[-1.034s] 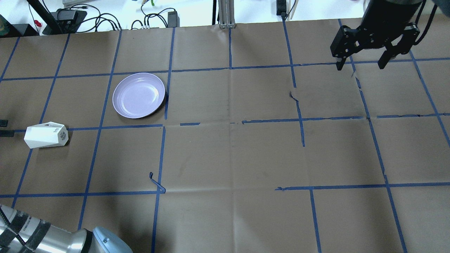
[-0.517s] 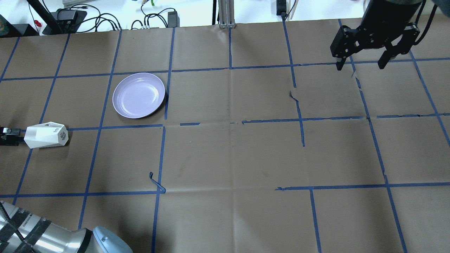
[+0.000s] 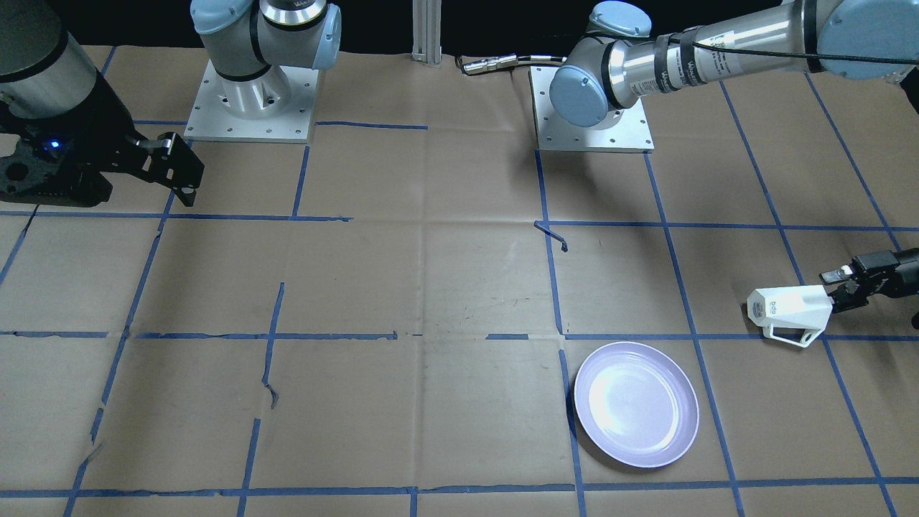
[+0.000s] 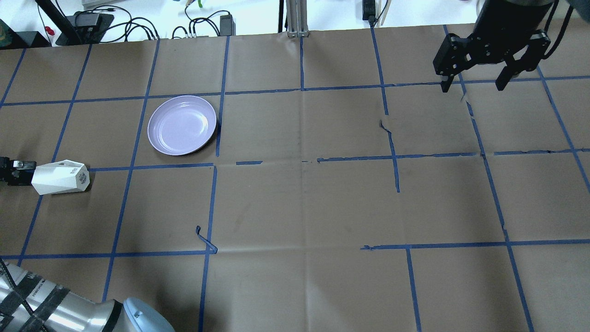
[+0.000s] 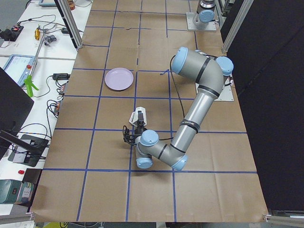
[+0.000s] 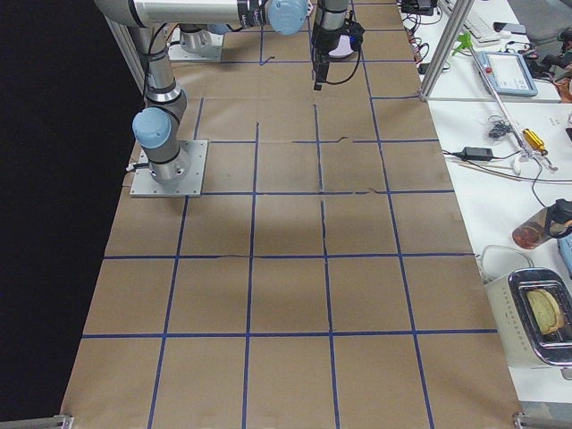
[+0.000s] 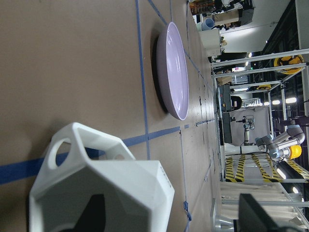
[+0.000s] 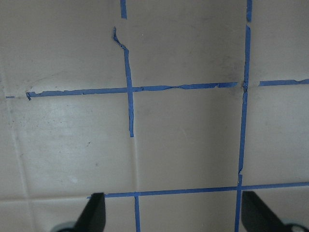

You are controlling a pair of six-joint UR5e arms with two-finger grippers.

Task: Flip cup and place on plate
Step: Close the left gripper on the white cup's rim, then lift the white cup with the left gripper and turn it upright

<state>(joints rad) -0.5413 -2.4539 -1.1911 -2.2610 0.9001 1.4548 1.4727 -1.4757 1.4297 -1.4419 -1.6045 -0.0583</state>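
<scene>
The white faceted cup (image 4: 61, 177) lies on its side near the table's left edge, its mouth toward my left gripper (image 4: 25, 171). It also shows in the front view (image 3: 790, 310) and fills the left wrist view (image 7: 101, 183), handle on the far side. The left gripper (image 3: 833, 289) is open. In the left wrist view one finger (image 7: 91, 212) shows against the cup's inside and the other stands outside its wall. The lavender plate (image 4: 182, 125) sits empty beyond the cup, and shows in the front view (image 3: 636, 404). My right gripper (image 4: 472, 86) hovers open and empty at the far right.
A loose curl of blue tape (image 4: 205, 240) sticks up from the paper-covered table. An aluminium post (image 4: 295, 18) and cables (image 4: 92, 20) stand beyond the far edge. The arm bases (image 3: 251, 100) are at the robot's side.
My left gripper has moved in from the left edge until its fingertips reach the cup's mouth. The cup, the plate and the right arm have not moved.
</scene>
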